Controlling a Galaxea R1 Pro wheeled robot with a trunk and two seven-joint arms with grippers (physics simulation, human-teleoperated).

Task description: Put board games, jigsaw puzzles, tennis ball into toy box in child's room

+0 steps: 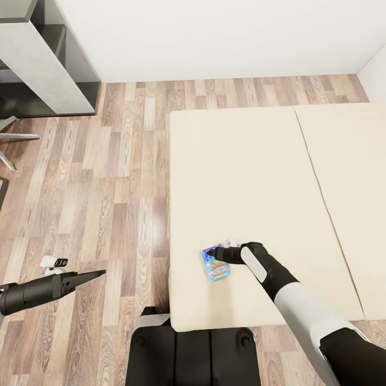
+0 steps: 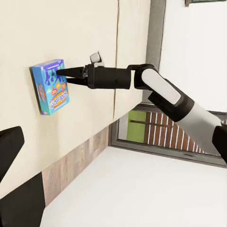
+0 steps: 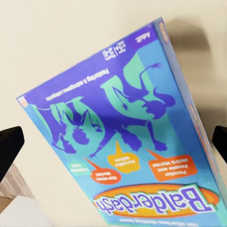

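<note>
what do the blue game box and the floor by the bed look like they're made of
The flat blue printed Balderdash game box looks like glossy printed cardboard: sharp edges, faint sheen. The brown plank floor looks like wood or laminate, with visible grain and seams; which one is unclear.

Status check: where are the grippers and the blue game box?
Right gripper open, fingers straddling blue board game lying flat on bed. Left gripper over floor, state unclear. Nothing blocking.
</note>
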